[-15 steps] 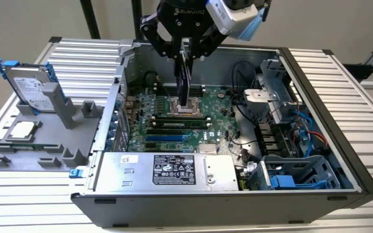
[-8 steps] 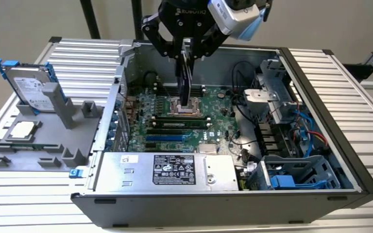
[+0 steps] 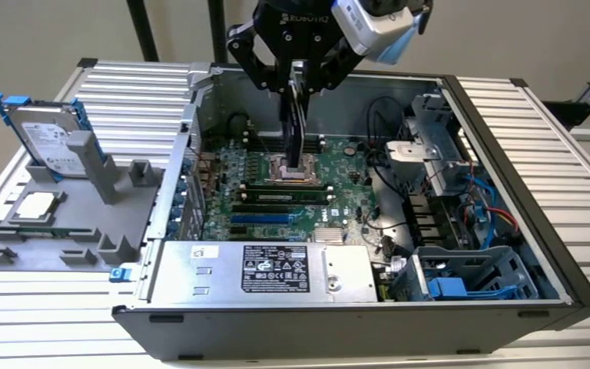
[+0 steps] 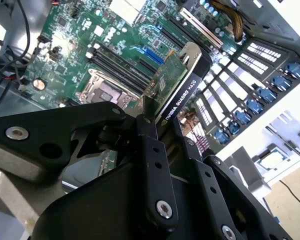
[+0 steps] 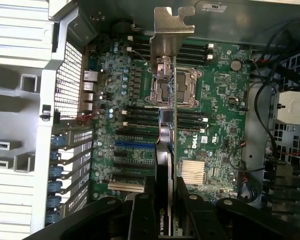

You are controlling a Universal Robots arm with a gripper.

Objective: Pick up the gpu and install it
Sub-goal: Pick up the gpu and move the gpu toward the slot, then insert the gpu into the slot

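Observation:
My gripper (image 3: pixel 293 83) hangs over the open computer case, shut on the gpu (image 3: pixel 293 132). In the exterior view the card hangs on edge, thin and dark, its lower end above the processor socket on the green motherboard (image 3: pixel 274 201). The second wrist view shows the gpu (image 4: pixel 176 84) with a green face, a black side and a silver bracket, clamped between the black fingers (image 4: pixel 149 131). In the first wrist view the gpu (image 5: pixel 168 125) is edge-on, its metal bracket toward the top of the view, above the motherboard (image 5: pixel 220 95) and its slots. The gripper (image 5: pixel 167 197) is at the card's near end.
The case walls (image 3: pixel 184 146) ring the board. A silver power supply (image 3: pixel 264 269) lies at the case front. Cables and a drive cage (image 3: pixel 449 154) fill the exterior view's right side. A silver hard drive (image 3: pixel 51 142) in a blue frame stands on a grey fixture at the left.

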